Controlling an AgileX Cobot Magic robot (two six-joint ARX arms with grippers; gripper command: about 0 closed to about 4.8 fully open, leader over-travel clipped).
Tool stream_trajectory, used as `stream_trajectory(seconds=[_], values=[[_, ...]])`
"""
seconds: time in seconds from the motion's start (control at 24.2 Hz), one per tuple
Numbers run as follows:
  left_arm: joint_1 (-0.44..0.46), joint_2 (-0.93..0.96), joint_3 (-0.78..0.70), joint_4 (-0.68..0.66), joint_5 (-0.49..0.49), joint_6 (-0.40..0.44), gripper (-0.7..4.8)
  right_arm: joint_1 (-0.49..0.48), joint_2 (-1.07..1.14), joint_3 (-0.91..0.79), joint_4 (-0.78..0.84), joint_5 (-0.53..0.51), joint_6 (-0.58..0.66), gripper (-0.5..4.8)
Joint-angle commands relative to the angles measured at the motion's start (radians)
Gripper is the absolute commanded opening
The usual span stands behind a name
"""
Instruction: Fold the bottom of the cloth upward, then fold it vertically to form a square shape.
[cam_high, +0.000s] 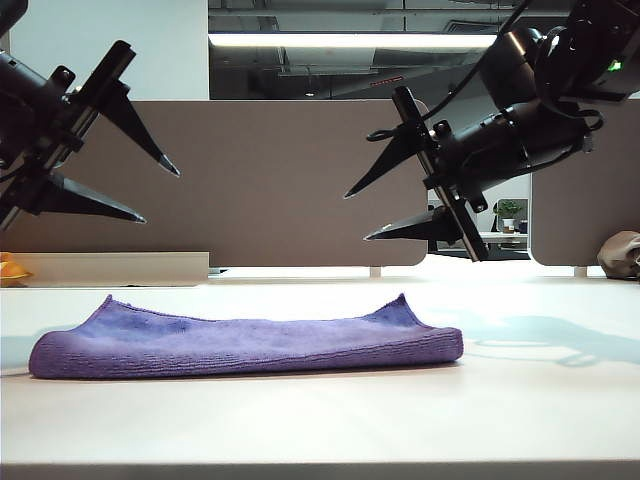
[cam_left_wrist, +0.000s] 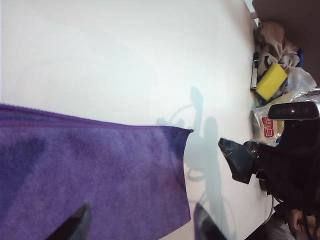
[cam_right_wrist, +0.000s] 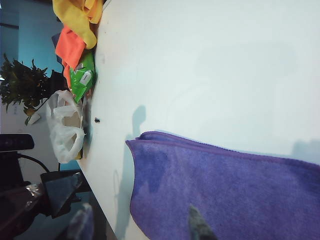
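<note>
Purple microfibre cloth, the only one on the white table, lies folded into a low, flat band, its doubled edge toward the near side and two small corners peaking along its far edge. One cloth, two grippers.

Left gripper hangs in the air above the cloth's left end, its two pointed black fingers spread wide apart and holding nothing. Right gripper hangs above the cloth's right end, jaws likewise parted and empty. Neither touches the fabric.

From the left wrist, the cloth shows a stitched hem and one square corner, with the gripper tips set over it; past the table's edge sits a clutter pile holding one yellow sponge and a white packet with red printing too small to read.

From the right wrist, the cloth shows two stacked layers at its corner. Beyond the table's edge lie one yellow rag, one orange rag, one green packet whose white label cannot be read, and one white plastic bag, beside a potted plant.
</note>
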Motion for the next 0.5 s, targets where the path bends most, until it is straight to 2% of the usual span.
stream_trajectory(seconds=[0.04, 0.08, 0.12, 0.17, 0.21, 0.33, 0.41, 0.5], values=[[0.005, -0.004, 0.003, -0.02, 0.001, 0.04, 1.82, -0.015, -0.005, 0.003, -0.01, -0.07, -0.031, 2.22], [0.005, -0.004, 0.003, -0.019, 0.009, 0.043, 1.45, -0.016, -0.007, 0.003, -0.026, -0.076, -0.045, 1.75], [0.016, -0.004, 0.003, -0.02, 0.04, 0.044, 0.62, -0.021, -0.019, 0.002, -0.079, -0.072, -0.066, 0.8], [0.02, -0.004, 0.003, -0.023, 0.048, 0.048, 0.4, -0.025, -0.029, 0.002, -0.119, -0.07, -0.09, 0.53], [0.028, -0.004, 0.003, -0.05, 0.052, 0.076, 0.09, -0.027, -0.046, 0.003, -0.21, -0.05, -0.171, 0.5], [0.062, -0.004, 0.003, -0.179, 0.04, 0.174, -0.05, -0.039, -0.103, 0.003, -0.438, 0.071, -0.366, 0.54], [0.078, -0.004, 0.003, -0.257, 0.04, 0.251, -0.06, -0.044, -0.13, 0.002, -0.583, 0.115, -0.471, 1.27], [0.078, -0.004, 0.003, -0.283, 0.037, 0.282, -0.06, -0.044, -0.13, 0.002, -0.632, 0.109, -0.48, 1.62]])
